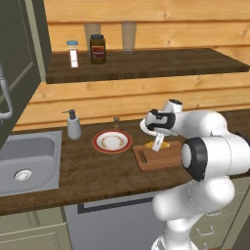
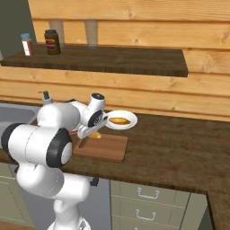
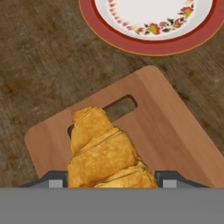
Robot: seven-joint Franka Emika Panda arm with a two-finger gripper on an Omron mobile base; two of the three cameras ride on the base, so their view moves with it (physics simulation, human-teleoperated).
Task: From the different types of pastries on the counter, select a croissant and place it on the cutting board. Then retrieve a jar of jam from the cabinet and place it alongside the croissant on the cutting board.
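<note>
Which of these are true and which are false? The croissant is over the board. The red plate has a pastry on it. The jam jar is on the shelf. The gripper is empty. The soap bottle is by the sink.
1. The croissant is over the board: true.
2. The red plate has a pastry on it: false, it has no food on it; a pastry lies on the white plate.
3. The jam jar is on the shelf: true.
4. The gripper is empty: false, it holds the croissant.
5. The soap bottle is by the sink: true.

Flaky golden croissant (image 3: 103,151) – smooth pale wooden cutting board (image 3: 175,135)
</note>
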